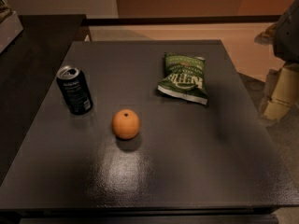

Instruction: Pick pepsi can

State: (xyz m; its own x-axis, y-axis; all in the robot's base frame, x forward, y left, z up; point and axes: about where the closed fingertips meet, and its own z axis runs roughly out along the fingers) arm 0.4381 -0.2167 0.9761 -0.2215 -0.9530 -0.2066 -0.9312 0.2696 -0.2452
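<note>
On the left side of the dark table [187, 171], the pepsi can [74, 90] stands upright, the orange [125, 123] near it to the right and a touch closer, the green chip bag [183, 78] lying flat further back on the right. My claw [282, 85] hangs at the right edge of view, off the table and well apart from the can; open or closed, I cannot tell.

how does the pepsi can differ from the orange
The pepsi can is black, cylindrical and taller; the orange is round and orange. The can stands farther left and back than the orange. Both rest on the dark table, apart, far from the gripper at the right edge.
</note>
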